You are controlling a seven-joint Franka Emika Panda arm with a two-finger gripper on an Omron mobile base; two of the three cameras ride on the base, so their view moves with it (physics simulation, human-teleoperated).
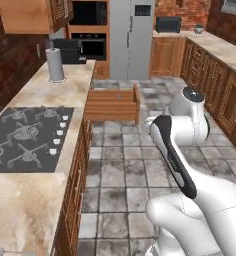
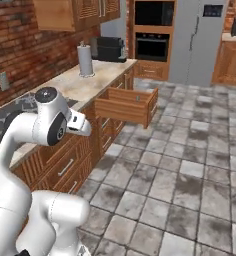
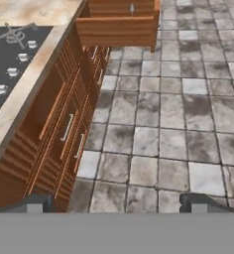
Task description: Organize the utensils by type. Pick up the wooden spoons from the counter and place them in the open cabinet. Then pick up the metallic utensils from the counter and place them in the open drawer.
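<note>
My gripper (image 3: 119,204) is open, its two dark fingertips (image 3: 35,202) far apart with nothing between them, hanging over the tiled floor beside the base cabinet fronts. The open drawer (image 1: 112,105) (image 2: 126,106) (image 3: 118,26) juts out of the cabinet run ahead of it. A tiny grey upright thing (image 3: 132,8) shows inside the drawer, too small to name. The beige counter (image 1: 42,90) (image 2: 82,86) (image 3: 37,11) runs along the left. A grey sliver (image 1: 0,251) lies at its near edge, cut off by the frame. The wooden spoons are out of view.
A dark stovetop (image 1: 25,137) (image 3: 10,54) is set in the counter. A paper towel roll (image 1: 55,64) (image 2: 85,60) and a black appliance (image 1: 71,50) (image 2: 109,49) stand farther back. A wall cabinet (image 1: 27,15) (image 2: 65,15) hangs above. The tiled floor (image 3: 178,129) is wide.
</note>
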